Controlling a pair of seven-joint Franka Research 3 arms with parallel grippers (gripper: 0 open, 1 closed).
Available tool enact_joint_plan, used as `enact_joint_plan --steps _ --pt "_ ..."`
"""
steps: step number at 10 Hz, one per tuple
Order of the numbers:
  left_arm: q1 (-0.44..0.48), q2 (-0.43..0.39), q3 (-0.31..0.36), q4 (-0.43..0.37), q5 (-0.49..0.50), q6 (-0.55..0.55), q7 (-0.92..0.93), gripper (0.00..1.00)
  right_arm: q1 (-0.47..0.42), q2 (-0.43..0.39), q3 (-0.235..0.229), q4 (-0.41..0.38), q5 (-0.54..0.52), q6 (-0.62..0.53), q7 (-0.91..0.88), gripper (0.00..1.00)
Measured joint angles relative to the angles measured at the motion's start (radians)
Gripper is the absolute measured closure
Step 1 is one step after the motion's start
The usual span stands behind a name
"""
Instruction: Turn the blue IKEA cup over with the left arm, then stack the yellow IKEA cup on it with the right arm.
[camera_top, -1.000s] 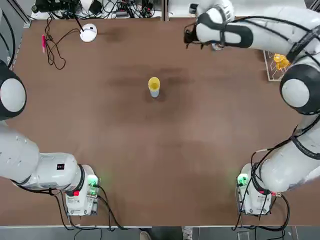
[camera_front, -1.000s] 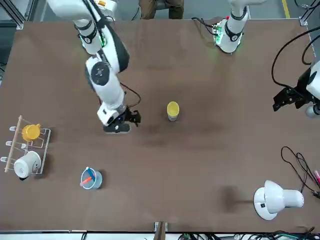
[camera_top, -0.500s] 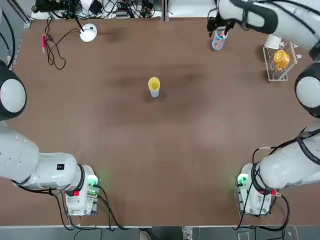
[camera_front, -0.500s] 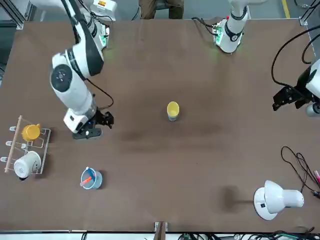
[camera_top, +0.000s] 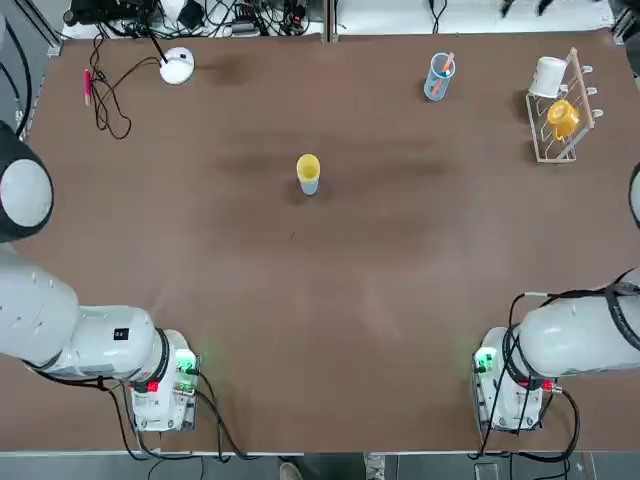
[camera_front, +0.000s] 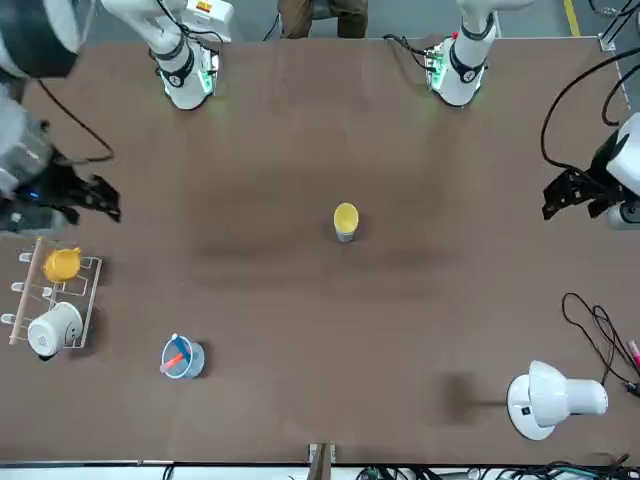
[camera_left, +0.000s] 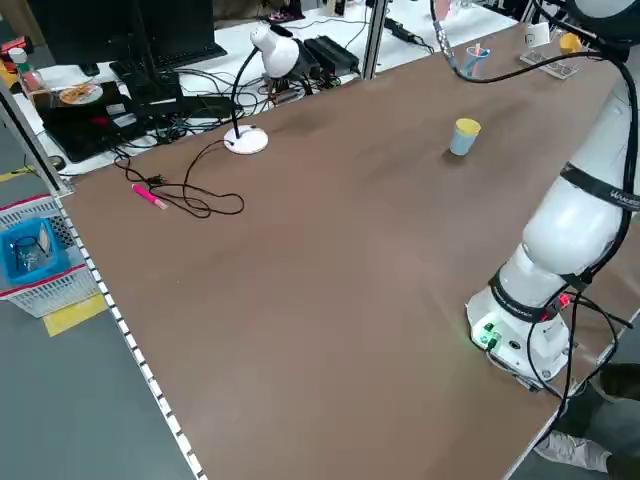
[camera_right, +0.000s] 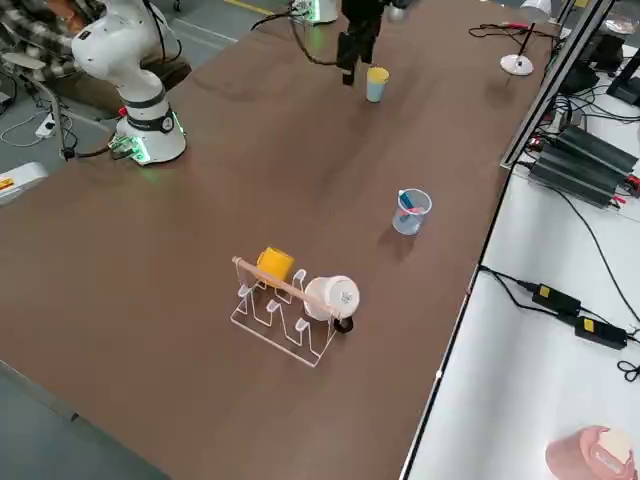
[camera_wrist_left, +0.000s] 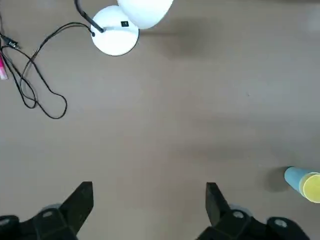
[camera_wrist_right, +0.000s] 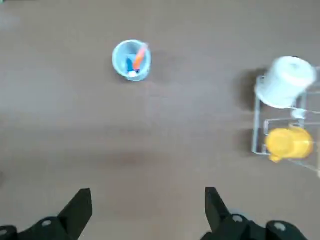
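The yellow IKEA cup (camera_top: 308, 166) sat stacked on the blue IKEA cup (camera_top: 309, 184) at frame centre (mid-surface); left gripper (camera_wrist_left: 149, 200) and right gripper (camera_wrist_right: 148, 205) fingers gaped, empty.

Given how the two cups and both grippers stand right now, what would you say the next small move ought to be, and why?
Probably none beyond parking: the yellow IKEA cup already sits in the upright blue IKEA cup mid-table. Both grippers are open, empty and away from the stack, the right gripper near the mug rack, the left gripper at the opposite table edge. I would simply let them settle.
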Motion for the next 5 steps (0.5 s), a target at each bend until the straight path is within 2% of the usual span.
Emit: enact_joint_plan --steps 2,5 --pt "0.000 0.000 -0.007 0.000 0.000 -0.001 0.000 0.01 -0.028 -0.010 -0.027 0.026 -0.001 -0.030 0.014 0.00" --pt "0.000 0.000 -0.008 0.000 0.000 -0.002 0.000 0.01 -0.053 -0.016 -0.030 0.054 -0.002 -0.084 0.064 0.00"
